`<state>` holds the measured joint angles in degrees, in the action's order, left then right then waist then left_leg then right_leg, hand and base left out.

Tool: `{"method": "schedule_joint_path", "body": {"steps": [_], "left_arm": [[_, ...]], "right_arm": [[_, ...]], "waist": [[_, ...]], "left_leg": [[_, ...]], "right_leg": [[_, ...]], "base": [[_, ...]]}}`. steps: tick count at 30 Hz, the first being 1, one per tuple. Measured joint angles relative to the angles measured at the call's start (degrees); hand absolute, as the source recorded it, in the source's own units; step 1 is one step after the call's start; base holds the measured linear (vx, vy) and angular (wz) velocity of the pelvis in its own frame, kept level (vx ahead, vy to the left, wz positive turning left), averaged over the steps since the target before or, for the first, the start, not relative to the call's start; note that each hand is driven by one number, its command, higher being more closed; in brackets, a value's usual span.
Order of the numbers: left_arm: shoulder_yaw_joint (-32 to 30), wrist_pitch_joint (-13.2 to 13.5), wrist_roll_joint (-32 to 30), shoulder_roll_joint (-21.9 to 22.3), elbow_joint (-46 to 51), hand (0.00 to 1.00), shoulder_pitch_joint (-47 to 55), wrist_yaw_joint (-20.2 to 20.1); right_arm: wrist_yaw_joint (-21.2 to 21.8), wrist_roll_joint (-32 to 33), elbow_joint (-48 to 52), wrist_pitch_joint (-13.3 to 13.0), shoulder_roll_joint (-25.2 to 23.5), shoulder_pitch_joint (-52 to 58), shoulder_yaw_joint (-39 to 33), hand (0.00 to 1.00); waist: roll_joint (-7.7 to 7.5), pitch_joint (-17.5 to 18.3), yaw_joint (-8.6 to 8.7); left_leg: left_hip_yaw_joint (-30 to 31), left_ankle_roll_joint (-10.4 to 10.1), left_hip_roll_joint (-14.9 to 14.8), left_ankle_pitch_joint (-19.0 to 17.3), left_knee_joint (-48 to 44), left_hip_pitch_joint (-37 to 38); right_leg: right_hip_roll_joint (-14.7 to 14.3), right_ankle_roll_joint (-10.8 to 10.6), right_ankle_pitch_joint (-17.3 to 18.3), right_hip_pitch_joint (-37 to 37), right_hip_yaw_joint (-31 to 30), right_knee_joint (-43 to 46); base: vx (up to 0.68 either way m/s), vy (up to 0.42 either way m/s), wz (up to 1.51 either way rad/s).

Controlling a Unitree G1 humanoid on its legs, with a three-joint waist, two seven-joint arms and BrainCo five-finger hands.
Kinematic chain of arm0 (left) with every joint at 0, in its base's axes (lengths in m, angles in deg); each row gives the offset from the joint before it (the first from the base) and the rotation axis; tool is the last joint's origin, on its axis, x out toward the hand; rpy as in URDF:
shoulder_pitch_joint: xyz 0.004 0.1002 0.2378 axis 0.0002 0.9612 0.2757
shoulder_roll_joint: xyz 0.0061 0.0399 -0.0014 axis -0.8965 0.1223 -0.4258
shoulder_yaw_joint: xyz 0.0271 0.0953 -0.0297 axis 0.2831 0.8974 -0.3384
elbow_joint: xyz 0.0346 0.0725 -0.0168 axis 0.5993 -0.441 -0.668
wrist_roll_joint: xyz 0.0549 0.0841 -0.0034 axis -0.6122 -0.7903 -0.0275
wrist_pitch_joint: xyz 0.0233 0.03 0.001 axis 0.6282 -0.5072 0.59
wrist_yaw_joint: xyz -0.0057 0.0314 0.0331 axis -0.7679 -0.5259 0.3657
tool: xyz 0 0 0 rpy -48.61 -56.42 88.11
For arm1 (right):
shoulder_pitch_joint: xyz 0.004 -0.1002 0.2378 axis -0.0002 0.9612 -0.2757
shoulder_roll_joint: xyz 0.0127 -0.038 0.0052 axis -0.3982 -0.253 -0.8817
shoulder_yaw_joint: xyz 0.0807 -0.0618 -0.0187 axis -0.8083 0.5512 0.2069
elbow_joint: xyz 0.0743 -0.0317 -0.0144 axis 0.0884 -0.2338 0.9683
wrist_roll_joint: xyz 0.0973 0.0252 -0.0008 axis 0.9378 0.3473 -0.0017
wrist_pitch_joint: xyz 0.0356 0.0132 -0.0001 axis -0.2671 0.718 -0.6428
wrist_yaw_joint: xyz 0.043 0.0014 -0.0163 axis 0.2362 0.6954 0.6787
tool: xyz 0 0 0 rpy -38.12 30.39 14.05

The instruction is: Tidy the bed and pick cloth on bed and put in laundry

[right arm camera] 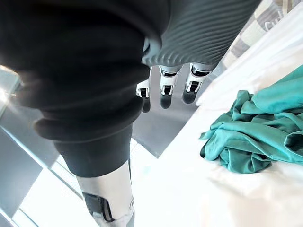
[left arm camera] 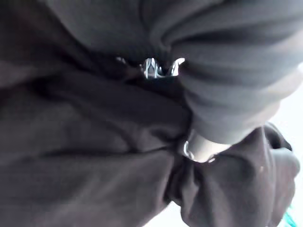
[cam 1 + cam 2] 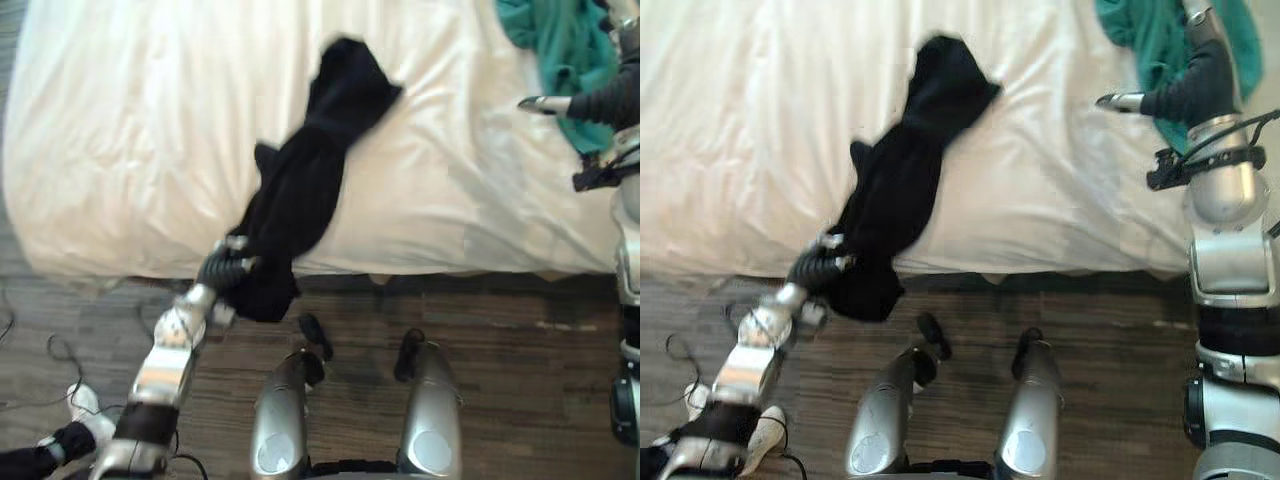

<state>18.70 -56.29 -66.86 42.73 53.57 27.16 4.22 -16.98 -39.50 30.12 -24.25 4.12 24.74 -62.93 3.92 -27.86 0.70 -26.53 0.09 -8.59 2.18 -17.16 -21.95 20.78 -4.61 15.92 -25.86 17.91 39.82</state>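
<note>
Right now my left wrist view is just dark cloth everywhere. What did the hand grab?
Observer: The left hand is curled round the end of a black cloth that hangs over the near edge of the bed.
Operator: Is the rest of it on the bed?
Observer: Yes, most of it lies stretched across the white bed.
Operator: Is there more to pick up?
Observer: A teal cloth lies bunched at the bed's far right, with the right hand close by.

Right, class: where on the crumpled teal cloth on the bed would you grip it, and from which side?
Probably pinch one of the raised folds on the teal cloth, coming down from above: it lies bunched on the white bedding, so ridges stand proud. The right hand hovers beside it.
</note>
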Motion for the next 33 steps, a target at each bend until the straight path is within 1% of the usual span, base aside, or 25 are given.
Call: {"method": "schedule_joint_path", "body": {"steps": [1, 2, 5, 7, 8, 9, 10, 11, 12, 13, 14, 15, 16, 17, 18, 19, 20, 22, 24, 26, 29, 30, 31, 32, 33], "left_arm": [[-0.1, 0.2, 0.8, 1.3, 0.0, 1.00, 3.3, -0.7], [-0.1, 0.4, 1.3, 2.4, 0.1, 1.00, 5.0, -1.4], [0.3, 1.7, 3.0, 3.9, 2.4, 1.00, 9.6, -4.5], [0.3, 2.6, 5.1, 3.9, 4.1, 1.00, 10.1, -7.8], [0.5, 2.6, 5.2, 3.9, 4.8, 1.00, 10.6, -8.5], [1.6, 2.5, 5.4, 3.9, 5.6, 1.00, 11.3, -9.4], [3.8, 2.0, 5.3, 3.3, 5.7, 1.00, 12.1, -10.6], [4.8, 1.7, 5.0, 3.1, 5.5, 1.00, 12.4, -10.9], [6.0, 1.0, 4.9, 2.7, 5.5, 1.00, 13.1, -11.0], [7.5, -0.1, 4.9, 2.0, 5.5, 1.00, 13.3, -10.7], [8.1, -0.7, 4.9, 1.6, 5.4, 1.00, 13.1, -10.2], [8.9, -2.0, 5.1, 1.3, 5.2, 1.00, 12.6, -9.1], [9.6, -2.2, 5.1, 1.4, 3.8, 1.00, 11.9, -7.7], [9.8, -2.2, 5.1, 1.6, 3.1, 1.00, 11.5, -7.1], [9.9, -2.4, 5.0, 2.7, 2.4, 1.00, 11.3, -5.9], [9.9, -2.5, 5.0, 2.9, 2.4, 1.00, 11.6, -5.5], [10.1, -2.8, 5.0, 2.9, 2.4, 1.00, 11.5, -5.0], [10.0, -2.9, 4.9, 2.9, 2.7, 1.00, 11.5, -5.0], [10.2, -2.5, 4.9, 3.0, 2.7, 1.00, 11.6, -5.0], [10.5, -1.8, 4.8, 3.0, 2.7, 1.00, 11.8, -5.0], [11.7, -1.1, 4.8, 3.0, 2.7, 1.00, 11.9, -5.0], [12.1, -0.8, 4.8, 3.0, 2.7, 1.00, 11.9, -5.0], [12.5, -0.4, 4.8, 3.0, 2.7, 1.00, 11.9, -5.1], [12.6, -0.3, 4.8, 3.0, 2.7, 1.00, 11.9, -5.1], [12.7, 0.2, 4.9, 3.0, 2.7, 1.00, 11.9, -5.1]], "right_arm": [[-0.1, -1.1, -3.4, 0.4, 1.3, -1.6, 0.0, 0.00], [-0.2, -1.5, -5.5, 0.7, 2.2, -2.3, 0.0, 0.00], [-1.5, -3.0, -12.8, 1.7, 5.2, -2.5, -0.2, 0.00], [-2.9, -3.4, -17.1, 1.6, 7.5, -1.0, -2.6, 0.00], [-3.3, -3.4, -17.6, 1.6, 7.5, -0.2, -3.4, 0.00], [-4.0, -3.5, -18.8, 1.6, 7.5, 1.3, -4.0, 0.00], [-4.2, -3.5, -21.3, 1.6, 7.4, 3.3, -3.8, 0.00], [-4.2, -3.5, -22.7, 1.8, 7.4, 3.8, -3.6, 0.00], [-4.2, -3.5, -25.3, 2.0, 7.4, 4.1, -3.0, 0.00], [-4.2, -3.5, -28.8, 1.9, 7.4, 4.1, -2.9, 0.00], [-4.2, -3.4, -30.6, 1.6, 7.5, 4.0, -2.9, 0.00], [-3.8, -3.4, -34.2, 1.1, 8.2, 3.9, -2.8, 0.00], [-3.5, -3.4, -37.0, 0.7, 9.5, 3.8, -2.9, 0.00], [-3.5, -3.4, -37.6, 0.7, 10.1, 3.8, -2.9, 0.00], [-3.1, -3.5, -38.1, 0.5, 10.9, 3.6, -3.0, 0.00], [-2.8, -3.5, -38.3, 0.5, 11.0, 3.6, -3.0, 0.00], [-2.4, -4.4, -39.6, 0.5, 11.0, 3.6, -3.1, 0.00], [-2.4, -5.8, -41.4, 0.5, 11.2, 3.3, -3.1, 0.00], [-2.4, -6.1, -43.9, 0.7, 12.0, 2.2, -3.1, 0.00], [-2.5, -6.4, -46.4, 0.9, 13.8, -0.5, -2.9, 0.00], [-2.4, -6.4, -48.7, 0.8, 17.8, -5.4, -1.2, 0.00], [-2.0, -6.4, -48.8, 0.8, 19.0, -6.4, -0.6, 0.00], [-1.0, -6.9, -48.8, 0.7, 20.2, -7.1, 0.7, 0.00], [-0.5, -7.2, -48.8, 0.8, 20.3, -7.4, 1.3, 0.00], [0.3, -7.8, -48.9, 1.4, 20.3, -7.9, 2.8, 0.00]], "waist": [[0.08, 0.0, -1.05], [0.25, 0.1, -1.57], [0.69, 0.1, -1.16], [0.76, 0.2, -2.27], [0.73, 0.2, -2.56], [0.73, 0.2, -2.84], [0.79, 0.2, -2.51], [0.88, 0.3, -1.96], [1.10, 0.4, -1.18], [1.50, 0.7, -0.84], [1.63, 0.7, -0.80], [1.72, 0.7, -0.66], [1.76, 0.7, -0.11], [1.95, 0.7, 0.15], [3.02, 0.7, 1.07], [3.15, 0.6, 1.47], [3.17, 0.7, 1.79], [3.21, 0.7, 1.64], [3.86, 0.7, 1.46], [5.09, 0.7, 1.36], [7.58, 0.6, 1.43], [8.44, 0.7, 1.45], [9.10, 0.6, 1.46], [9.28, 0.8, 1.43], [9.51, 0.9, 1.61]], "left_leg": [[0.4, -0.1, 0.3, 0.1, 0.0, 0.0], [0.9, -0.1, 0.6, 0.1, -0.1, 0.0], [0.4, 0.3, 0.6, -0.2, -2.2, -0.2], [0.4, 1.9, 0.7, -1.7, -3.4, -0.2], [0.4, 2.3, 0.7, -2.8, -4.6, -0.3], [0.9, 2.6, 0.4, -5.1, -7.4, -0.4], [2.6, 3.7, 0.7, -7.1, -11.0, -0.3], [3.3, 4.2, 0.8, -7.5, -12.0, -0.3], [4.7, 4.1, 0.7, -7.8, -12.0, -0.4], [6.5, 3.9, -0.1, -7.7, -11.1, -1.0], [7.0, 3.7, -0.5, -7.6, -10.9, -1.4], [8.2, 3.1, -0.9, -7.1, -10.5, -2.3], [9.1, 2.8, -1.0, -6.9, -11.2, -3.7], [9.5, 2.7, -0.9, -6.8, -11.6, -4.5], [10.8, 2.4, -1.1, -6.1, -11.3, -5.8], [10.9, 2.2, -0.9, -5.3, -10.4, -5.9], [11.0, 2.2, -0.1, -2.7, -7.2, -5.2], [10.9, 1.7, 1.4, 1.0, -2.2, -3.5], [10.9, 1.3, 2.5, 4.0, 2.9, -1.9], [10.8, 0.7, 3.3, 6.7, 7.6, -0.5], [9.8, 0.6, 4.8, 9.7, 13.2, 0.8], [9.5, 0.8, 5.4, 10.4, 14.6, 0.8], [9.0, 0.5, 5.9, 11.1, 16.1, 0.8], [8.8, 0.3, 6.3, 11.5, 16.9, 0.7], [8.5, 0.7, 7.0, 12.2, 18.2, 0.5]], "right_leg": [[0.3, 0.1, 0.2, 0.4, 0.7, 0.2], [0.6, 0.1, 0.4, 0.9, 1.3, 0.4], [2.4, -0.6, 2.1, 5.6, 6.2, 0.8], [3.5, -1.3, 3.4, 7.5, 7.9, 1.9], [3.9, -1.6, 3.7, 8.0, 8.2, 2.5], [4.6, -1.8, 3.9, 8.5, 7.6, 4.9], [5.4, -1.2, 3.5, 8.4, 4.3, 9.1], [5.2, -0.3, 3.0, 8.5, 3.2, 10.1], [4.1, 1.6, 1.4, 8.3, 1.6, 10.5], [1.7, 3.4, -0.5, 6.8, -1.2, 10.0], [0.1, 2.6, 0.5, 6.4, -2.8, 8.7], [-2.3, 1.3, 1.0, 6.8, -4.9, 3.3], [-4.0, 0.8, 0.3, 7.9, -5.5, -3.4], [-4.2, -1.1, 0.4, 8.4, -5.3, -4.9], [-4.6, -3.2, -0.1, 8.6, -3.5, -6.2], [-4.7, -3.2, -0.2, 8.6, -3.1, -6.7], [-4.5, -3.3, -0.4, 8.6, -2.4, -7.0], [-3.8, -3.5, -0.6, 8.5, -1.8, -7.3], [-3.6, -3.3, -0.7, 8.4, -1.0, -7.7], [-3.4, -3.2, -0.7, 8.0, -0.7, -7.8], [-2.3, -3.2, -0.6, 5.8, -1.1, -6.6], [-1.9, -3.2, -0.6, 4.8, -1.3, -6.1], [-1.4, -3.3, -0.5, 3.5, -2.0, -5.4], [-1.1, -3.4, -0.5, 2.6, -2.3, -5.0], [-0.3, -3.5, 0.0, 1.1, -2.8, -3.8]], "base": [[0.05, -0.065, 0.24], [0.06, -0.063, 0.43], [0.01, -0.006, 0.77], [0.00, -0.027, 0.55], [0.01, -0.038, 0.35], [0.03, -0.053, 0.37], [0.04, -0.054, 0.42], [0.04, -0.048, 0.49], [0.02, -0.009, 0.33], [0.01, -0.010, 0.21], [-0.01, -0.015, 0.10], [-0.02, -0.050, 0.21], [-0.02, -0.068, 0.33], [-0.01, -0.084, 0.50], [0.00, -0.076, 0.41], [0.02, -0.123, 0.44], [0.03, -0.126, 0.32], [0.07, -0.143, 0.31], [0.08, -0.133, 0.23], [0.05, -0.097, 0.13], [0.04, -0.087, 0.01], [0.03, -0.063, -0.06], [0.02, -0.050, -0.05], [0.01, -0.045, -0.01], [0.01, -0.047, 0.01]]}}
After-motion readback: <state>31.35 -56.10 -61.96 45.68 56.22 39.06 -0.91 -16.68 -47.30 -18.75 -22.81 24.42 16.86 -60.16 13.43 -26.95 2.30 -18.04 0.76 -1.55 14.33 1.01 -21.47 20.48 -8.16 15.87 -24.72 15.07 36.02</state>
